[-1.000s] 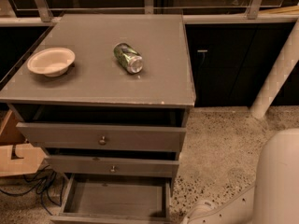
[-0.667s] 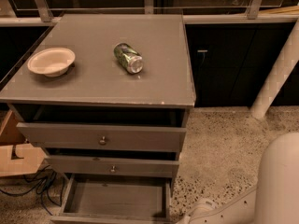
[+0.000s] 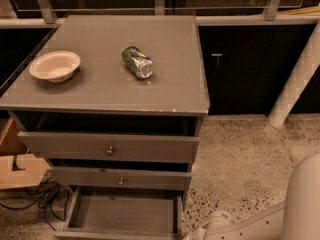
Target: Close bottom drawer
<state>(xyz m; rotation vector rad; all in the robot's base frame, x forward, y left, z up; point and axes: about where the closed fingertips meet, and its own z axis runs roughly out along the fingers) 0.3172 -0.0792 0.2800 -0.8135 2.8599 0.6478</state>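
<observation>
The bottom drawer [image 3: 125,213] of the grey cabinet [image 3: 165,91] stands pulled far out, and its empty inside shows. Its narrow front panel lies along the lower edge of the picture and the knob does not show. The two taller drawers above it, the top one [image 3: 150,147] and the middle one [image 3: 155,179], stand slightly out, each with a small round knob. My white arm [image 3: 260,224] comes in at the lower right, just right of the open drawer. The gripper is out of view below the picture's edge.
A white bowl [image 3: 55,65] and a green can [image 3: 137,62] lying on its side rest on the cabinet top. A cardboard box [image 3: 15,169] and dark cables [image 3: 40,199] lie on the floor at the left. A white pillar [image 3: 295,84] leans at the right over speckled floor.
</observation>
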